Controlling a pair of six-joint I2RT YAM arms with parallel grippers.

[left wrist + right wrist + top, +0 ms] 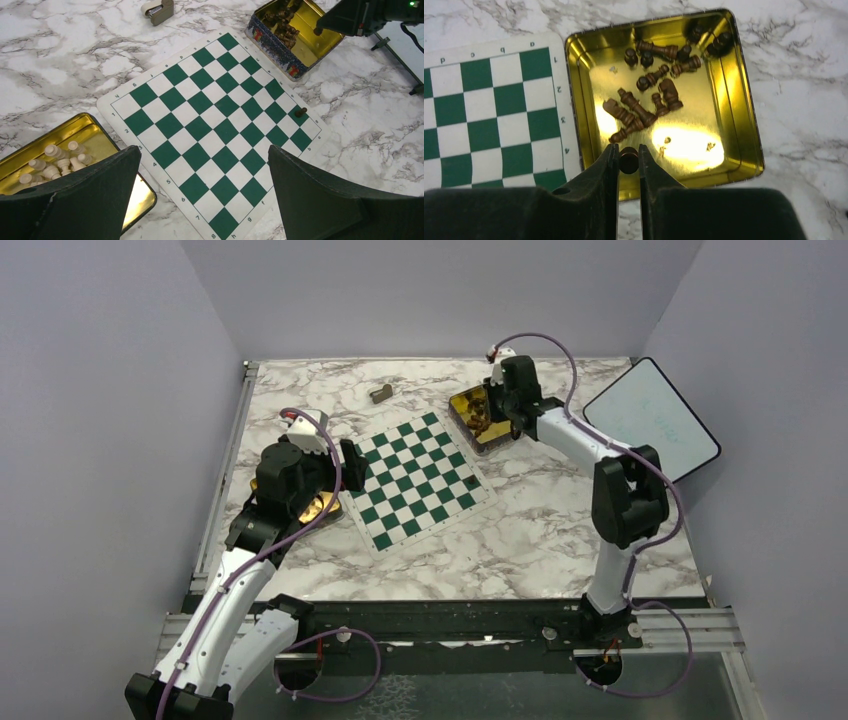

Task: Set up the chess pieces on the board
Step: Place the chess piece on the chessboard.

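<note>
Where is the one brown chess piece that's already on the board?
In the top view, the brown piece stands alone on a green square by the board right edge, nearer the arms than the right-hand gold tin.

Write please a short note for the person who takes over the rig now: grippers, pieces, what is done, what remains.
Left gripper: open, empty, above the board, beside the left tin holding the pale pieces.
Right gripper: shut on a held dark piece, above the right tin with the loose dark pieces.
Done: a lone dark piece stands on the board near its edge.
Remaining: place the held piece, then all pieces in both tins.
</note>
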